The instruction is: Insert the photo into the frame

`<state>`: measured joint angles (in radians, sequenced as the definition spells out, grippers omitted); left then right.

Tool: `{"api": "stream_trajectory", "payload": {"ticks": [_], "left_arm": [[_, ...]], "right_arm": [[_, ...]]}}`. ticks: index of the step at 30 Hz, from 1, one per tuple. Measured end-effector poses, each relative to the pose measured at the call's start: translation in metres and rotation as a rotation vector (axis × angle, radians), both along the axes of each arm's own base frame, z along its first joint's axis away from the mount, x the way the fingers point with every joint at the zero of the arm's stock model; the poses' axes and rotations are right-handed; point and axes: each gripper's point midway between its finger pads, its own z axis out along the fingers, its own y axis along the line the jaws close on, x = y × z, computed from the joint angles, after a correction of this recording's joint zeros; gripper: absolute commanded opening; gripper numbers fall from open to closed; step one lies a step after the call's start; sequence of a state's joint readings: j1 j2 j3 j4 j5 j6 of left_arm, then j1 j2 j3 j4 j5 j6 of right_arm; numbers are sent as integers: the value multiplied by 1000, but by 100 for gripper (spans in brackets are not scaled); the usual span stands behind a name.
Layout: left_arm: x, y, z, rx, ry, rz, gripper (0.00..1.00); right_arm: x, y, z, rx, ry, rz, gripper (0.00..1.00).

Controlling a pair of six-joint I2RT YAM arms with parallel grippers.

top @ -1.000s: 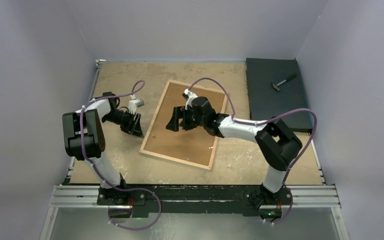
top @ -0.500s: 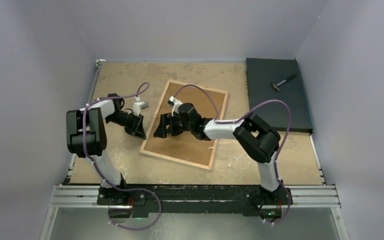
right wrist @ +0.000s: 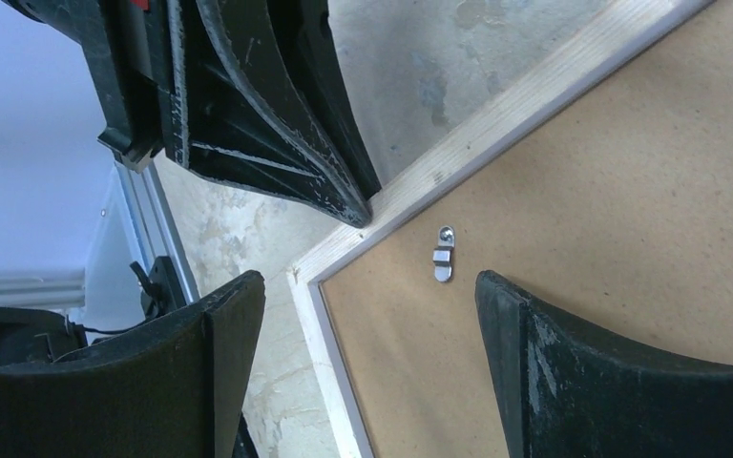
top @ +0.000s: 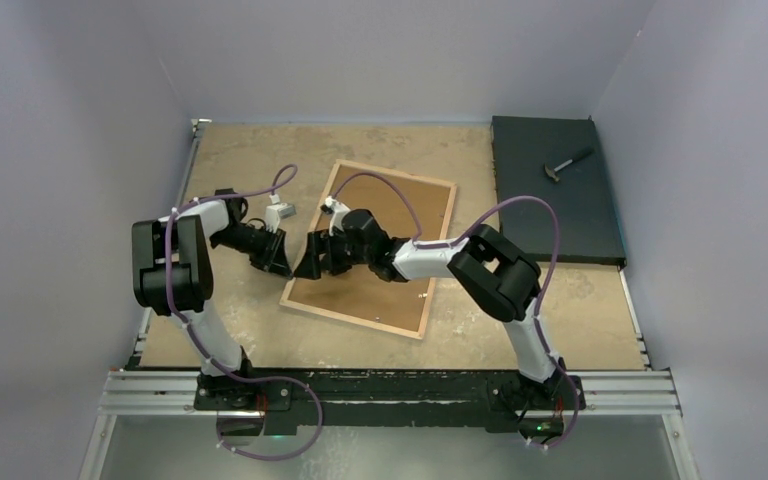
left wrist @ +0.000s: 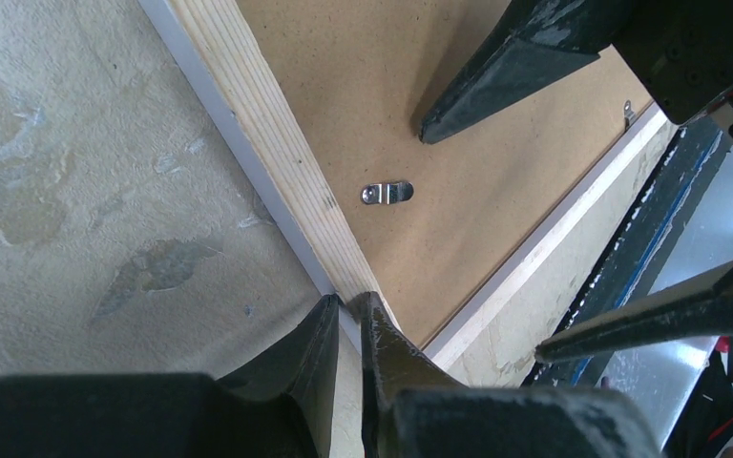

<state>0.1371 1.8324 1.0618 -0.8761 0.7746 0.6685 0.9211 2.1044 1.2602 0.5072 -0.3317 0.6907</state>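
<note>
The frame (top: 355,318) lies face down in the middle of the table, its light wood edge (left wrist: 258,124) up and the brown backing board (top: 400,215) set in it. The photo is hidden. My left gripper (top: 278,262) is shut, its tips (left wrist: 348,301) on the frame's left edge near the near-left corner. My right gripper (top: 312,262) is open (right wrist: 367,283) just above that corner, one finger over the table and one over the board. A small metal turn clip (right wrist: 443,256) lies between them. It also shows in the left wrist view (left wrist: 387,193).
A black slab (top: 555,190) with a small hammer (top: 567,164) on it lies at the far right. Walls close the table on three sides. An aluminium rail (top: 390,390) runs along the near edge.
My right gripper has moved left across the backing board to the frame's near-left corner, close to the left gripper. My left gripper shifted slightly right onto the frame's edge.
</note>
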Motion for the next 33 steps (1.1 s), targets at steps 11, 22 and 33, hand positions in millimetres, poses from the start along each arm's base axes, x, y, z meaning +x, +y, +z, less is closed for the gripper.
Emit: {"api": "stream_trajectory", "payload": {"ticks": [11, 22, 33], "left_arm": [[0, 0, 0, 1, 8, 10, 4], [0, 0, 0, 2, 11, 15, 3], [0, 0, 0, 4, 7, 15, 3]], "right_arm": [[-8, 13, -4, 12, 1, 24, 81], [-18, 16, -4, 17, 11, 53, 80], [-15, 25, -5, 25, 6, 61, 80]]}}
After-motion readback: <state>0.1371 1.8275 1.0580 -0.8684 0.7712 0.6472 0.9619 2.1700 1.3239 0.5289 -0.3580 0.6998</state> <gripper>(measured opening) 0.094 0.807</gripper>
